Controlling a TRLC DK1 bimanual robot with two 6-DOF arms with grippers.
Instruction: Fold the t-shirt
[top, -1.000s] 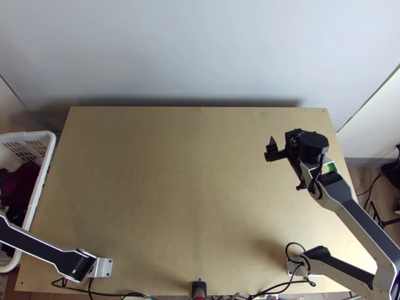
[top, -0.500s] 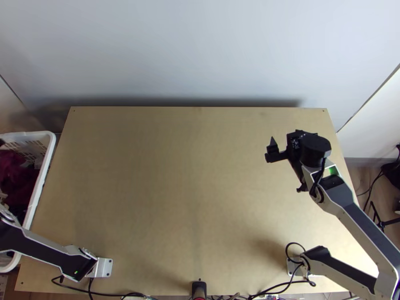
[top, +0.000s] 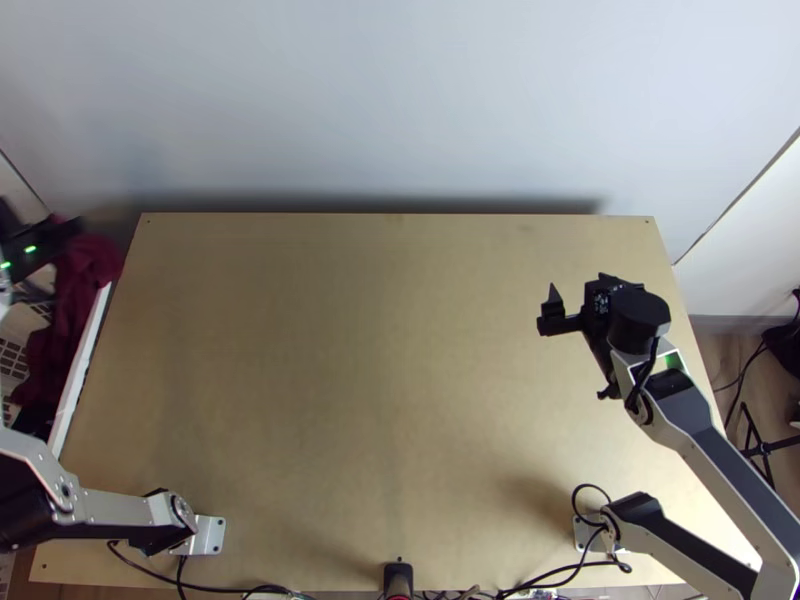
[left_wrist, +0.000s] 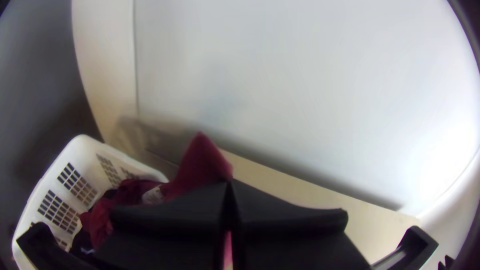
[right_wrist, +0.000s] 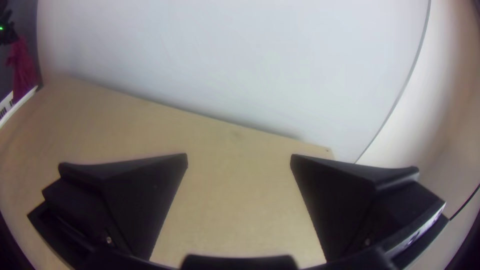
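Observation:
At the far left of the top view, my left gripper is over the basket, with a dark red cloth hanging bunched from it. The left wrist view has the left gripper shut on this cloth, a pointed fold sticking up past the fingertips and more of it trailing into the basket. Over the table's right part is my right gripper. Seen from its wrist, the right gripper is open with nothing between its wide fingers.
A white laundry basket stands against the table's left edge, with dark cloth inside. The light wooden table has bare surface between the arms. A pale wall rises behind it. Cables run along the near edge.
The left arm has swung up at the far left, and the red cloth is lifted partly out of the basket. My right gripper has shifted slightly right and toward the near side.

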